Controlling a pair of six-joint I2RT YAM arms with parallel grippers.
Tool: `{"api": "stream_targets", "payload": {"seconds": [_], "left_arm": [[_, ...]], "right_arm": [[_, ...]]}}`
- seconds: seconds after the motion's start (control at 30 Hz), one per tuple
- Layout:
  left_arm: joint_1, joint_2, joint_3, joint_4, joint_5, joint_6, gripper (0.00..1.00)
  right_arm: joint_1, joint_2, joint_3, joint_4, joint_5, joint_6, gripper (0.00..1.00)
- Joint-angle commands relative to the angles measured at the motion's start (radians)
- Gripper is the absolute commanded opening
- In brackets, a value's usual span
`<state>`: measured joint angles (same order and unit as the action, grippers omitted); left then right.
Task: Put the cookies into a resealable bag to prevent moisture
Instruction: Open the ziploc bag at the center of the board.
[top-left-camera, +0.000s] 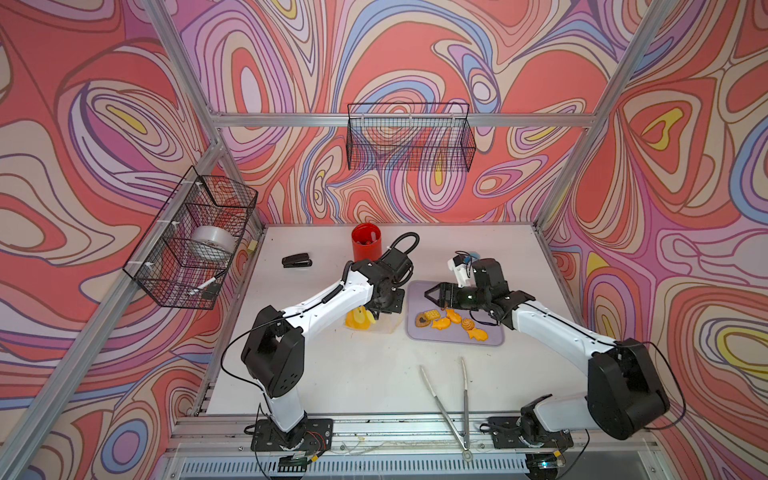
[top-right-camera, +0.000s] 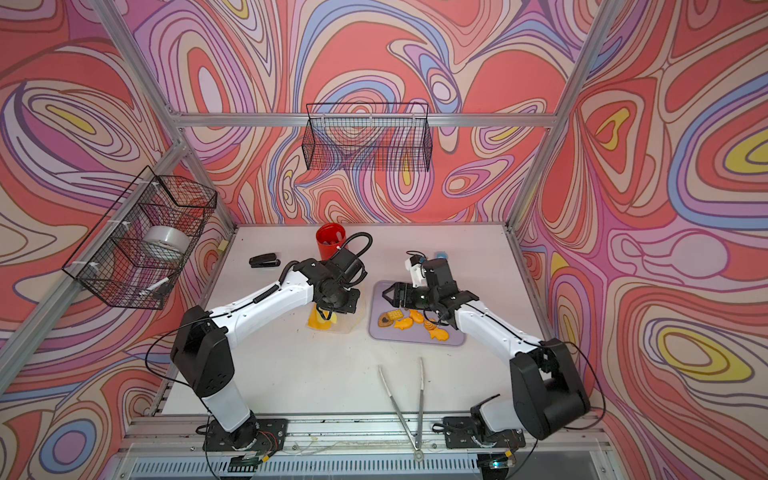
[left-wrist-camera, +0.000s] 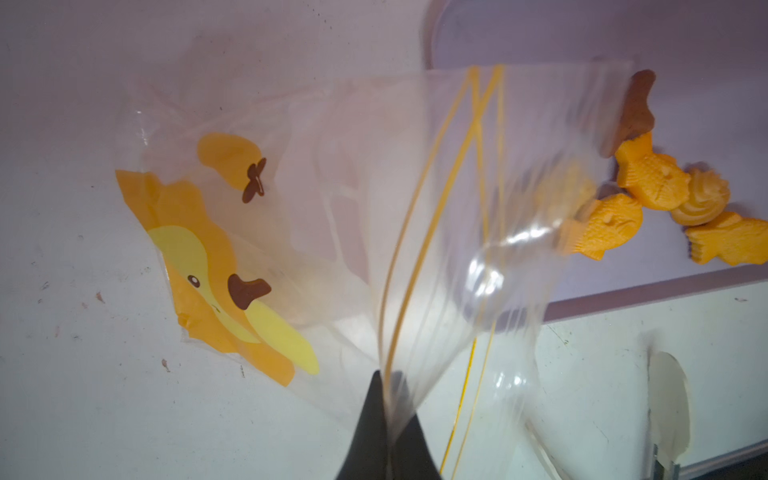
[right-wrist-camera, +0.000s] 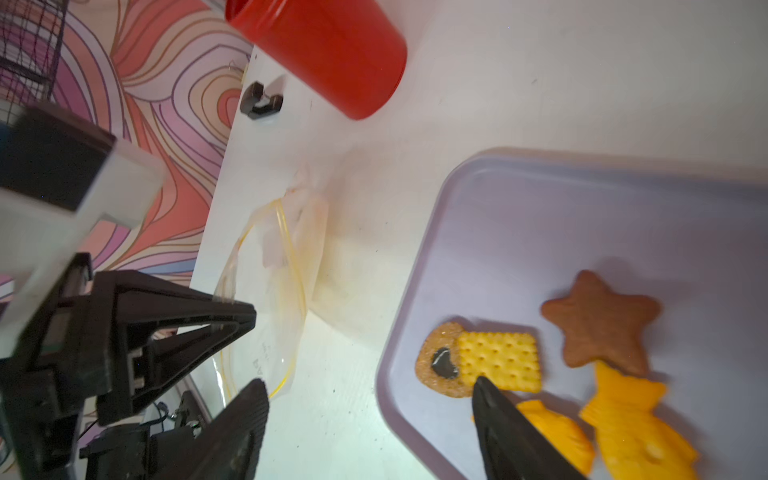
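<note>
One left gripper (left-wrist-camera: 390, 401) tight on bag (left-wrist-camera: 457, 199)

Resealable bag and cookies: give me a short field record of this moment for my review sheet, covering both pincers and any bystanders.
resealable bag: small, transparent plastic, orange cartoon print; on the white table beside the tray, zip end lifted
left pincer: shut on the resealable bag near its yellow zip lines
right pincer: open, holding nothing, above the tray's bag-side edge
cookies: orange fish shapes, brown star, yellow square cracker, others; all on the flat lilac tray, none seen in the bag
bystanders: red cup, black stapler, metal tongs
</note>
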<state>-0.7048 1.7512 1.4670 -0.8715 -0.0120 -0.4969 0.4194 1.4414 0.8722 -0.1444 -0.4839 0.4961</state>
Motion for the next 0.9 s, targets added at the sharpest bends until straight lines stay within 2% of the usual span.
{"api": "stream_targets", "payload": {"seconds": [0.0,0.13,0.3,0.4,0.57,0.87], "left_arm": [[0.007,-0.019,-0.016,0.012,0.044,0.007,0.0],[0.009,-0.03,-0.016,0.022,0.063,0.005,0.0],[0.024,-0.064,-0.004,0.029,0.097,-0.003,0.0],[0.045,-0.094,0.0,0.021,0.116,-0.012,0.0],[0.093,-0.159,-0.023,0.014,0.128,-0.022,0.0],[0.166,-0.21,-0.116,0.088,0.17,-0.063,0.0]], "right_arm": [[0.068,0.057,0.044,0.061,0.016,0.067,0.78],[0.138,0.138,0.098,0.036,0.084,0.081,0.74],[0.17,0.237,0.141,-0.008,0.177,0.133,0.59],[0.173,0.261,0.176,-0.07,0.252,0.117,0.54],[0.174,0.289,0.236,-0.168,0.346,0.054,0.51],[0.173,0.324,0.281,-0.184,0.296,0.024,0.53]]}}
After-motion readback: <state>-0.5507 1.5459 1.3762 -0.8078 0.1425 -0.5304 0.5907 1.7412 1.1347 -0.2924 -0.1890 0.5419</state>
